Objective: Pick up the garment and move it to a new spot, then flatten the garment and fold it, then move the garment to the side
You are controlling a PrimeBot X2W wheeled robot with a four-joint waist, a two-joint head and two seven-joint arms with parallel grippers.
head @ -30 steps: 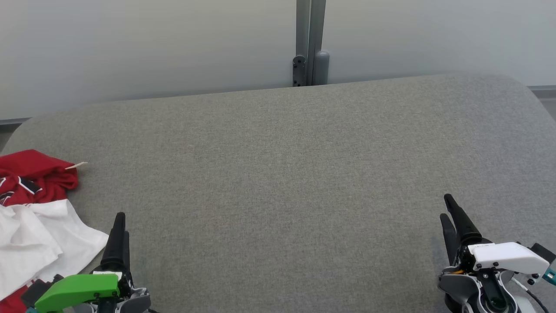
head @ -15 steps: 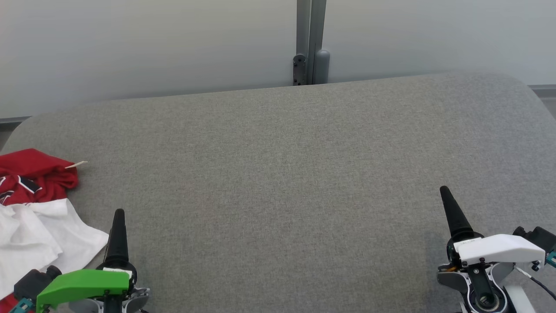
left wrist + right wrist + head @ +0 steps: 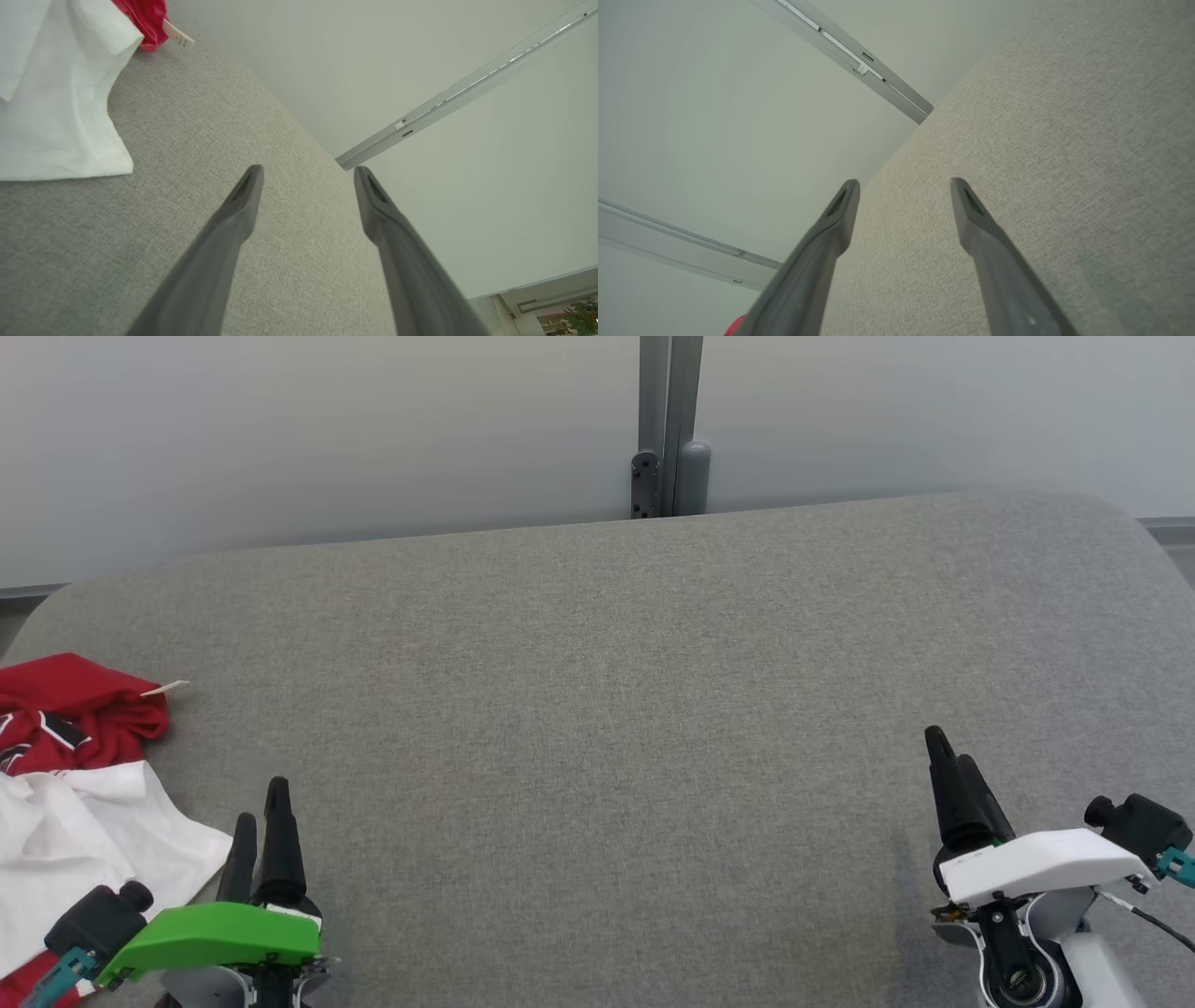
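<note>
Tools poised for the pickup
Garment (image 3: 75, 775) lies crumpled at the counter's (image 3: 597, 709) left edge; left tool (image 3: 261, 807), spread apart and empty, hangs near-left, seemingly ready to grab; right tool (image 3: 948, 751), likewise apart, near-right.

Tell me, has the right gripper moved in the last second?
Yes. The right gripper has crept forward and slightly left, toward the grey post, which stayed put.
</note>
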